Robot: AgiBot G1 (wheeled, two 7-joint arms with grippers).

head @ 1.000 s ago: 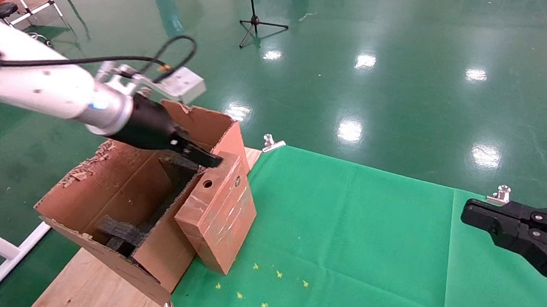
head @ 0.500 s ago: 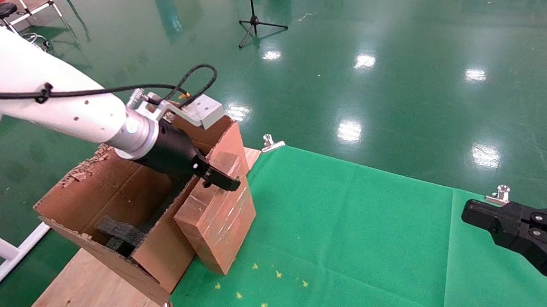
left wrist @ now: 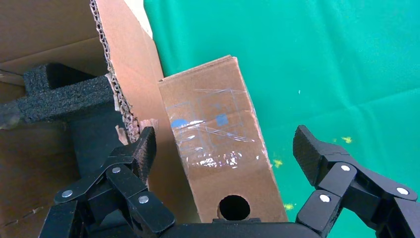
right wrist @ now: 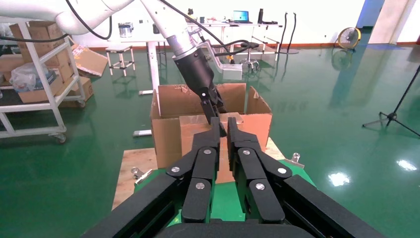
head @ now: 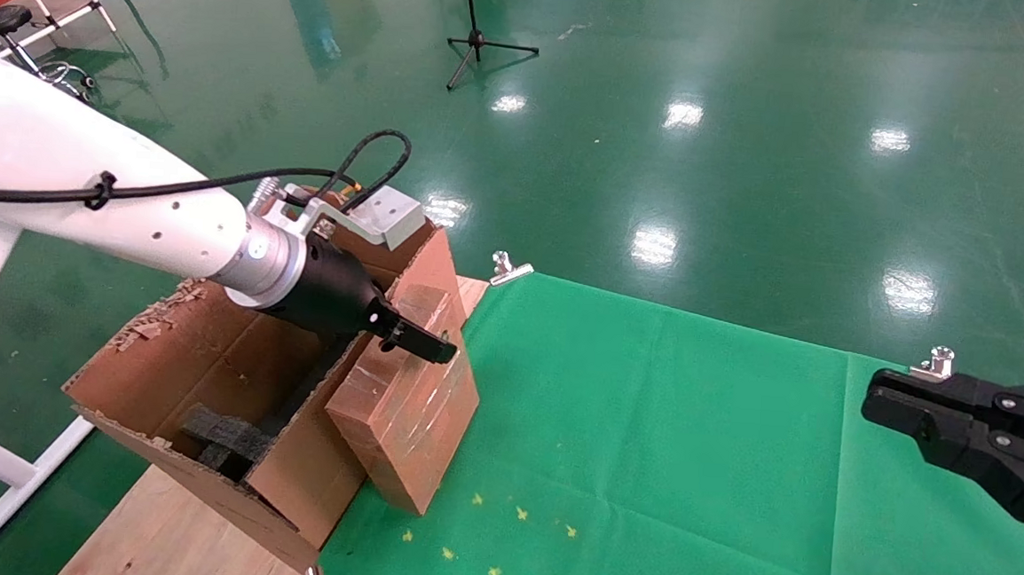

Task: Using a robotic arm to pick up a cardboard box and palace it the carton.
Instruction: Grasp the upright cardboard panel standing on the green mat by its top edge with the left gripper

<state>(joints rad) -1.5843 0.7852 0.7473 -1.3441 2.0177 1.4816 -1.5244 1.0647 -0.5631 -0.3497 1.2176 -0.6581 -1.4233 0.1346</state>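
Cardboard box (left wrist: 218,148) between spread left fingers (left wrist: 141,148), untouched.

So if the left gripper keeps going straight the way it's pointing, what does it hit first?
Most likely the cardboard box. The open left gripper straddles its upper end, one finger on the carton side, though depth is hard to judge.

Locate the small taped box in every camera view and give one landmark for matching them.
Head view: the box leans tilted against the carton wall, on the green cloth, under the left claw.
Left wrist view: the box fills the centre between the open claw fingers, round hole nearest the camera.
Right wrist view: the box stands before the carton, partly behind the right claw.
Shared landmark: the carton.
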